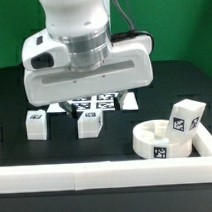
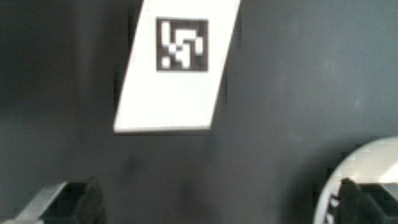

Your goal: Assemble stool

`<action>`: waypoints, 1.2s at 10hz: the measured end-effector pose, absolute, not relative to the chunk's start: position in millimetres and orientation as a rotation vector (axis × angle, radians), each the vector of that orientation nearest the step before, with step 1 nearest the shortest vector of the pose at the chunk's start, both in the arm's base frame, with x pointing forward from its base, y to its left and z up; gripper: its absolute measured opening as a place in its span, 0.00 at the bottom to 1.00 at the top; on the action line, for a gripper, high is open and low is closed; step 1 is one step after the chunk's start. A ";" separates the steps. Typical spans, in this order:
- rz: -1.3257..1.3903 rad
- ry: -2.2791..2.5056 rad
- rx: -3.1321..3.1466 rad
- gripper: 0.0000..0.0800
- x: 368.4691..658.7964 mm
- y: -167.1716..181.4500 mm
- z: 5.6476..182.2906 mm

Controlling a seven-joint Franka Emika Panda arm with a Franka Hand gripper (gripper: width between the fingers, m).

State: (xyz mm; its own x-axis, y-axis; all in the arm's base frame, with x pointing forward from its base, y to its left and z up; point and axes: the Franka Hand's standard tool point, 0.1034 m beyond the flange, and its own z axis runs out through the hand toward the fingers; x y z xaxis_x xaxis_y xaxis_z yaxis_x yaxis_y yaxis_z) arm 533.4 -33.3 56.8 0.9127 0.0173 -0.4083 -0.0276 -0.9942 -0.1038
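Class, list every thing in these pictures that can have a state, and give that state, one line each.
Seat: flat on the table, one leg fitted.
Leg by seat: fitted, tilted, at the seat's rim.
Middle leg: loose, lying on the table.
Outer leg: loose, lying on the table.
Gripper: open, holding nothing.
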 end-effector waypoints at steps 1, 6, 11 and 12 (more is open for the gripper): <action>0.771 0.108 -3.007 0.81 534.1 -45.5 59.2; 1.412 0.105 -2.748 0.81 528.6 -49.6 46.1; 1.395 0.134 -2.755 0.81 520.2 -38.6 21.2; 1.393 0.134 -2.758 0.81 517.4 -38.5 16.1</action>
